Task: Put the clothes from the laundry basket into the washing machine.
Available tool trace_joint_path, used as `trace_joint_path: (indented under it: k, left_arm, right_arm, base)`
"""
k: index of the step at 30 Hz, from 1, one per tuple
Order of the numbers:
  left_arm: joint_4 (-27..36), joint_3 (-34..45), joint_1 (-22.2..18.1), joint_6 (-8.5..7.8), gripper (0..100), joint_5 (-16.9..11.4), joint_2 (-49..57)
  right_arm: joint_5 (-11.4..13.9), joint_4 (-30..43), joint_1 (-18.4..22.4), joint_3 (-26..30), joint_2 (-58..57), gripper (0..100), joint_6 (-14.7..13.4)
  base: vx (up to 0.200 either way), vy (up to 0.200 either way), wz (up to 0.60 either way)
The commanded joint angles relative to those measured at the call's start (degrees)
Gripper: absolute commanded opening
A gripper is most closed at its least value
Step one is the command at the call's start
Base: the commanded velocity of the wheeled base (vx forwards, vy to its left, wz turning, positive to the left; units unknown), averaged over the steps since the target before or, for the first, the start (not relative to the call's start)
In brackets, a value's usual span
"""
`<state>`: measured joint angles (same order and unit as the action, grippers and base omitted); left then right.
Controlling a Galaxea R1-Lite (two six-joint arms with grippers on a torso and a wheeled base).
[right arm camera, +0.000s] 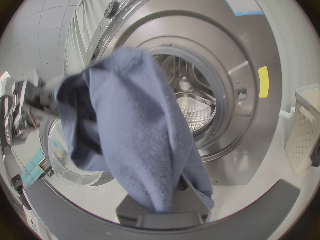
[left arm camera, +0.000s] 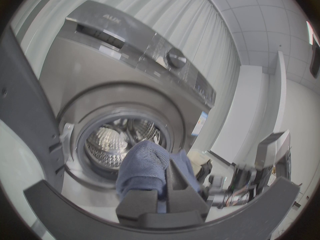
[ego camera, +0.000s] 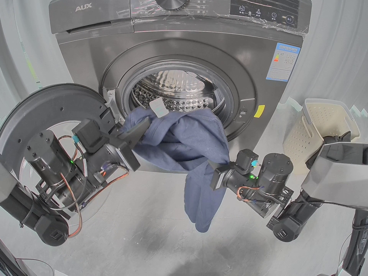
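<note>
Above pale floor (ego camera: 145, 230), before grey metal washing machine (ego camera: 96, 58), white curtains (ego camera: 337, 39) behind — navy cloth garment (ego camera: 184, 142), clamped by left gripper (ego camera: 143, 128), right gripper (ego camera: 219, 165).

1. The left gripper (ego camera: 142, 126) is showing matte dark-grey wedge fingers (left arm camera: 181, 187) — behind its jaws a black boxy mount (ego camera: 90, 133) is carrying a teal connector (ego camera: 75, 139).
2. Further behind, a black screw-studded cylindrical motor (ego camera: 46, 154) is sitting, a green light (ego camera: 71, 161) glowing beside it.
3. Orange cables (ego camera: 74, 200) are looping there; the right gripper (ego camera: 215, 166) is wearing the same.
</note>
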<state>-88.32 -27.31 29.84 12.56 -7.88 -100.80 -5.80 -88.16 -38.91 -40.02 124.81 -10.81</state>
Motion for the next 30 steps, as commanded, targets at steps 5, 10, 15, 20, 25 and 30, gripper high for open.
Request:
trace_joint_path:
  k: [5,10,15,20,25,30]
  left_arm:
    - [-0.3,9.6,-1.4,-0.69,0,-1.3,-8.4]
    - [-0.3,11.2,-1.0,-1.66,0,-1.4,-12.9]
    - [-0.4,11.0,-1.2,-3.68,0,-1.4,-17.9]
    - [-0.5,11.5,0.3,-3.33,100,-1.2,-17.6]
    - [-0.4,16.8,2.1,-3.59,100,-0.8,-13.0]
    - [-0.4,21.8,5.2,-3.77,100,-1.4,-8.5]
  right_arm:
    - [0.1,-0.1,1.6,1.7,-7.8,0,0.2]
    - [0.2,-0.1,0.9,1.8,-8.5,0,0.0]
    - [0.2,-0.1,0.3,1.8,-8.4,0,-0.1]
    - [0.2,0.1,1.0,1.0,-7.8,0,0.3]
    - [0.2,0.4,3.2,-1.7,-6.0,0,0.3]
    - [0.2,0.0,3.3,-2.6,-4.0,0,0.2]
  base:
    - [0.000,0.000,0.00]
    - [0.000,0.000,0.00]
    - [0.000,0.000,0.00]
    - [0.000,0.000,0.00]
    - [0.000,0.000,0.00]
    - [0.000,0.000,0.00]
